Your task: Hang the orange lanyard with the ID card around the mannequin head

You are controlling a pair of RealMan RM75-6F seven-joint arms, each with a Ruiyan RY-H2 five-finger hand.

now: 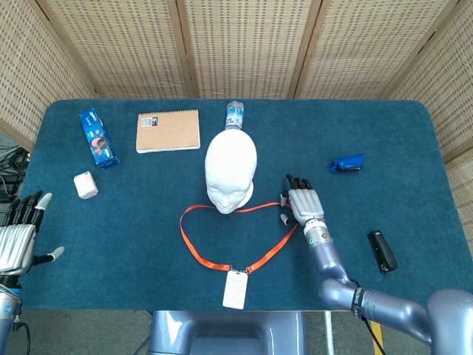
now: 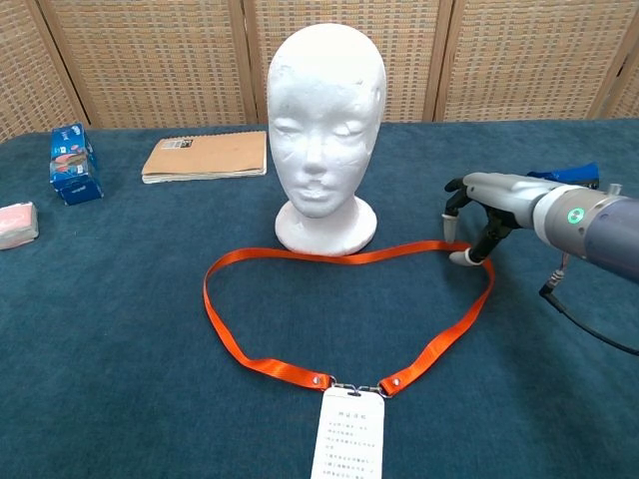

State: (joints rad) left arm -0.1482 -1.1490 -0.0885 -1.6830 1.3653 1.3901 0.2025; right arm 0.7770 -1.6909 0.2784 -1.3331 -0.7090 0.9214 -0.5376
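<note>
Lanyard (image 1: 244, 237) lies flat on the desk (image 1: 148, 222) in front of the mannequin head (image 1: 230, 171), ID card (image 1: 235, 289) nearest the edge. Right robot hand (image 1: 302, 203) hovers released over its right bend; left robot hand (image 1: 18, 235) waits released, far left.

Orange lanyard (image 2: 454, 324), white mannequin head (image 2: 324, 120), blue table (image 1: 148, 244), tan notebook (image 1: 168, 131)

The head (image 2: 325, 120) at frame centre looked like matt white foam, faintly pitted. The lanyard (image 2: 339, 309) below it was flat orange woven cloth with small metal clips, its card (image 2: 348, 436) pale printed paper or plastic. The table (image 2: 120, 379) wore a fuzzy dark-blue cloth. At upper left, the notebook (image 1: 168, 131) had a plain brown card cover. The right hand (image 2: 477, 217) looked smooth grey and black plastic.
</note>
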